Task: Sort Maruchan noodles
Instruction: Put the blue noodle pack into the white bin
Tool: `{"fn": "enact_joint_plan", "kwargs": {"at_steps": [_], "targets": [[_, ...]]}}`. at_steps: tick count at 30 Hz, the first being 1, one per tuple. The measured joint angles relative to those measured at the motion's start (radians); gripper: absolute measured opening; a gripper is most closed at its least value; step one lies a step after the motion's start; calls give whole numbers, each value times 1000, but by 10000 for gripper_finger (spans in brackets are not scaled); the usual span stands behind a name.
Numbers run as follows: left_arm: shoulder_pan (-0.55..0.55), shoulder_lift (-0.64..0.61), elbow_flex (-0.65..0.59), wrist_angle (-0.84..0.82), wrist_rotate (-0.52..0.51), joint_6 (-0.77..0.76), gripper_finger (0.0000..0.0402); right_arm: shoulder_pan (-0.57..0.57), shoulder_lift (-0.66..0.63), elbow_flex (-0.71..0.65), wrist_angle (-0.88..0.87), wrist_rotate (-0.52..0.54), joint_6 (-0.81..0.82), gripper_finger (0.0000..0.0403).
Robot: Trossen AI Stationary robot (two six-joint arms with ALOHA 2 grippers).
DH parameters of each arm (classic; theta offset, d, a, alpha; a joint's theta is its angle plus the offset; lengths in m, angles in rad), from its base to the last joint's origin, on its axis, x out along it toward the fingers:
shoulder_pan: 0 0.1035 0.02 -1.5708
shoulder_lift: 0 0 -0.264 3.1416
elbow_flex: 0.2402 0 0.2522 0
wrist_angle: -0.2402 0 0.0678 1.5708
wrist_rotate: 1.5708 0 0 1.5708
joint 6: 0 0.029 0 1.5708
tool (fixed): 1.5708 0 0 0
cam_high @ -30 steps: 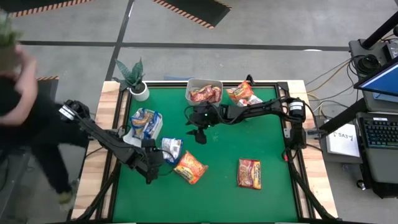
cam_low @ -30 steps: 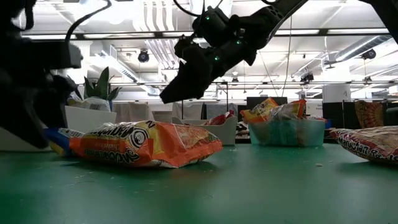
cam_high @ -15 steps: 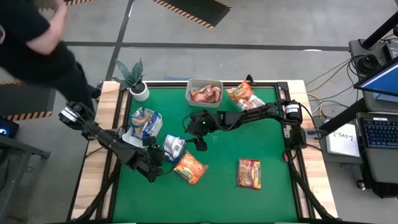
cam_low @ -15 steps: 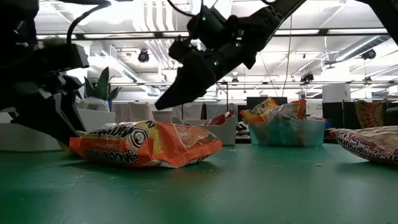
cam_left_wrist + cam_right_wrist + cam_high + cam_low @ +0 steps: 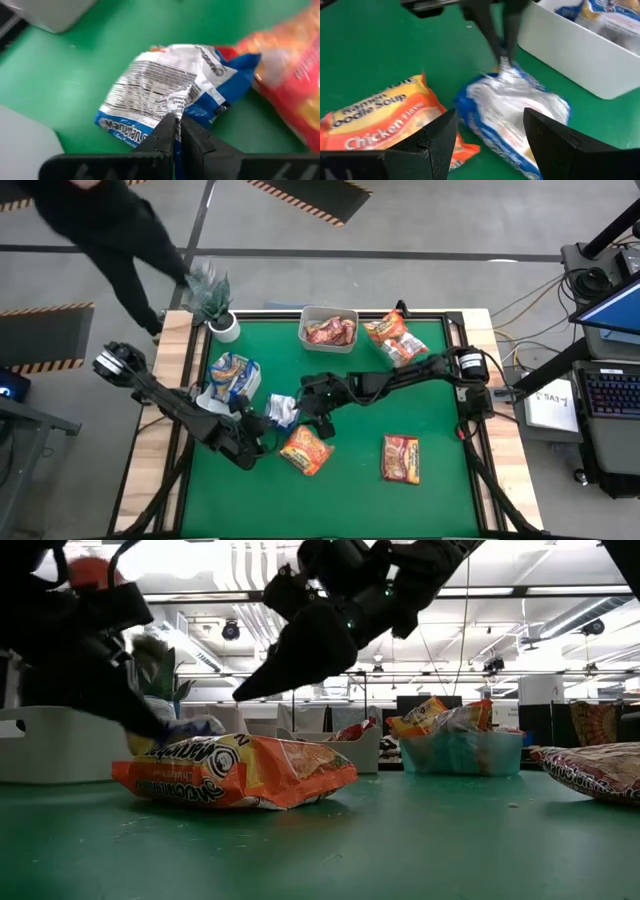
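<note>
A crumpled blue-and-white noodle packet [image 5: 282, 410] lies on the green mat left of centre, and my left gripper [image 5: 262, 428] is shut on it. My right gripper [image 5: 322, 420] hovers open just right of it, with a finger to either side in the right wrist view [image 5: 490, 137], and is clear of the mat in the low view [image 5: 262, 688]. An orange packet [image 5: 305, 450] lies flat beside it. A dark red packet [image 5: 401, 458] lies flat further right. My left gripper pinches the blue-and-white packet's crinkled edge [image 5: 172, 111] between its two shut fingers [image 5: 496, 39]. The fingers slant down at it from the table's left. The pinched end is bunched and slightly raised, while the rest of the packet lies on the mat.
A white tub [image 5: 232, 378] with blue-and-white packets stands left of the packet. At the far edge are a tub [image 5: 328, 328] of dark red packets and one [image 5: 395, 335] of orange ones. A potted plant [image 5: 215, 305] sits at the far left corner, and a person [image 5: 110, 220] passes beyond it.
My left gripper has rolled and shut on the blue-and-white packet's edge, crumpling it and raising that end. My right gripper, still open, has come from the table's middle toward the near edge, over the same packet. The person has walked across behind the table's left corner.
</note>
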Motion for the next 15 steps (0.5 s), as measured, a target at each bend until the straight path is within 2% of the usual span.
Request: {"fn": "enact_joint_plan", "kwargs": {"at_steps": [3,9,15], "targets": [[17,-22,0,-1,-48,-40,1,19,-7,0,1,51,-14,217],[82,-48,3,0,-68,-82,0,47,4,0,-18,210,-27,217],[135,-56,33,3,-66,-77,0,50,28,0,-17,282,-21,217]]}}
